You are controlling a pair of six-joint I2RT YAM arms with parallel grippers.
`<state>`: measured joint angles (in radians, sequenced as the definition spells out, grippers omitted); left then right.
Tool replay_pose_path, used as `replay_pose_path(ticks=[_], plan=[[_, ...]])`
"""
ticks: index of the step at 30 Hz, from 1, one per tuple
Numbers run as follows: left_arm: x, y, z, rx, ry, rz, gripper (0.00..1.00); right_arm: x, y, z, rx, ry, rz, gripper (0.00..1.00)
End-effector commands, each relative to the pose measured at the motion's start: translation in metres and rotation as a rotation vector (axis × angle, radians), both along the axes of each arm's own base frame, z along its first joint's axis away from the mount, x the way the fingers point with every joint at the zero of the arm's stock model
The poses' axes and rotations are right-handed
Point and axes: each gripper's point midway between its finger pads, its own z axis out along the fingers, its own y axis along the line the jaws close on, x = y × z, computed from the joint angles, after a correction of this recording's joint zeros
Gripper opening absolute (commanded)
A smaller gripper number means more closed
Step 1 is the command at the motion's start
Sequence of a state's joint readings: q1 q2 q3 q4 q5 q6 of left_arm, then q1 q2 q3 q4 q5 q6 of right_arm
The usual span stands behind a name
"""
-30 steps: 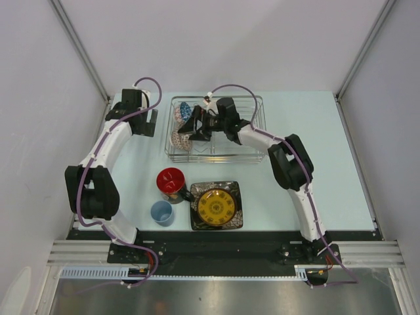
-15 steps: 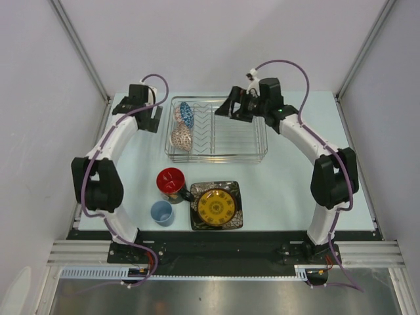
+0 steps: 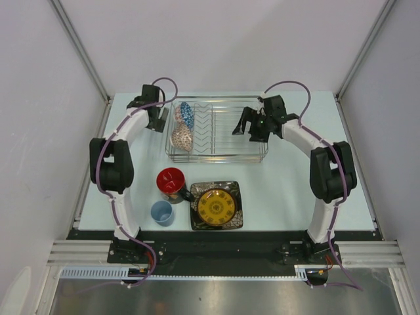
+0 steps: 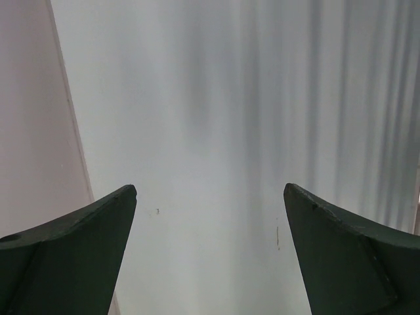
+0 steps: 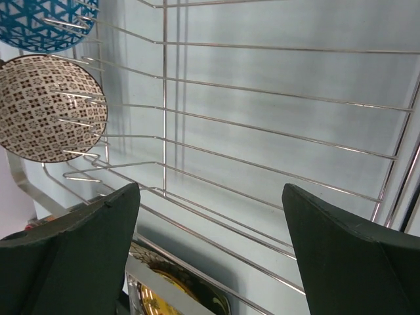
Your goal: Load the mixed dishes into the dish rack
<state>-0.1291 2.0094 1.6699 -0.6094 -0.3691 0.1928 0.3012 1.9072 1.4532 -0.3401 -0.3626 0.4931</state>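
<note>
The silver wire dish rack (image 3: 216, 158) stands at the back middle. A blue patterned bowl (image 3: 186, 113) and a pinkish patterned bowl (image 3: 181, 138) stand on edge at its left end; both also show in the right wrist view, blue (image 5: 46, 23) and pinkish (image 5: 49, 108). The black mug with red inside (image 3: 171, 180), the light-blue cup (image 3: 161, 212) and the yellow plate (image 3: 216, 205) lying on the dark square plate (image 3: 197, 223) sit on the table in front. My right gripper (image 3: 251, 128) (image 5: 210, 189) is open and empty over the rack's right part. My left gripper (image 3: 157, 119) (image 4: 210, 188) is open and empty, just left of the rack.
The pale blue table (image 4: 210, 98) fills the left wrist view. White walls with metal posts (image 3: 82, 59) close in the left, right and back. A black rail (image 3: 216, 236) runs along the near edge.
My right gripper has pulled away from the bowls at the rack's left end, swung right, and come down over the rack's right part. My left arm has shifted closer to the rack.
</note>
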Motion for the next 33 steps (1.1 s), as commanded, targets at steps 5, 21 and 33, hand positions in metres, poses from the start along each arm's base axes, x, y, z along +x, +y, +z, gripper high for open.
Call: replay_pose_path(ticks=[5,21,33], plan=[[0.002,-0.036,0.0,0.006,-0.024,-0.077,1.0,-0.02,-0.048,-0.002,-0.14,0.01,-0.132,0.94],[-0.004,-0.073,0.003,0.028,-0.037,-0.17,1.0,-0.058,-0.081,0.007,-0.147,0.003,-0.2,0.94],[-0.004,-0.087,0.036,0.05,-0.099,-0.205,1.0,-0.075,-0.1,0.019,-0.126,-0.04,-0.25,0.99]])
